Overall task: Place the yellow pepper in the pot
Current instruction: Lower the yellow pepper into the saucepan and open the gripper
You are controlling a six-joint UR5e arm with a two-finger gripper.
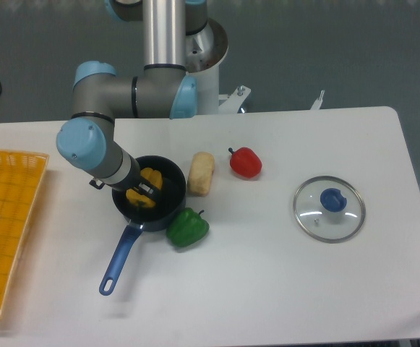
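Pepper [145,188] sits inside the pot [168,204], with the pincer [146,189] right on it, reaching in from the left. Fingers look closed on the pepper, though the wrist partly hides them. Pot handle runs toward the near-left. Likely next: release, lift straight up.

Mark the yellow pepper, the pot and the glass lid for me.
yellow pepper [152,178]: fixed camera, on its glossy yellow body inside the pot.
pot [172,206]: fixed camera, on its dark right rim.
glass lid [310,206]: fixed camera, on the clear glass left of the blue knob.
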